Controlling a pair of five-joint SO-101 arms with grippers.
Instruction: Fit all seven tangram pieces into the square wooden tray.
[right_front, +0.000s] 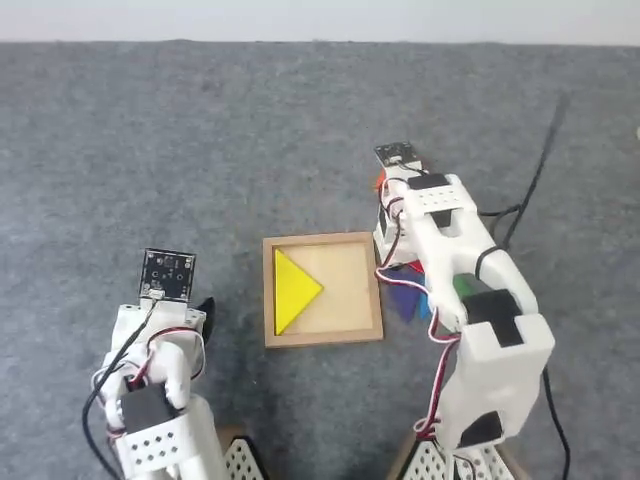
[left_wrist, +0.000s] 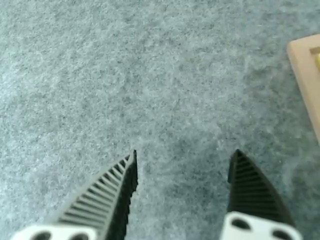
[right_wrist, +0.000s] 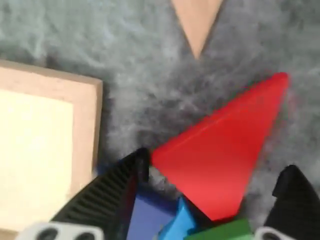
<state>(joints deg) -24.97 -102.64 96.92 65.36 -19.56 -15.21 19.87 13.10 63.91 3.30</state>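
Mottled grey, carpet-like worktop (right_front: 200, 130). The square tray (right_front: 322, 339) is pale wood with a slightly darker tan rim, and the triangle (right_front: 292, 288) in it is bright yellow. Loose pieces: a vivid red triangle (right_wrist: 225, 150), a dark blue piece (right_wrist: 147, 216), a lighter blue piece (right_wrist: 175, 227), a green piece (right_wrist: 220, 232) and a plain tan triangle (right_wrist: 196, 20). The left tool (left_wrist: 185, 152) and right tool (right_wrist: 217, 164) have black ribbed fingers on white bodies.

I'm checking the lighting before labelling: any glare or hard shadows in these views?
High view: soft, even light, no glare on the wooden tray or yellow triangle. Right wrist view: dark shadow under one edge of the red triangle.
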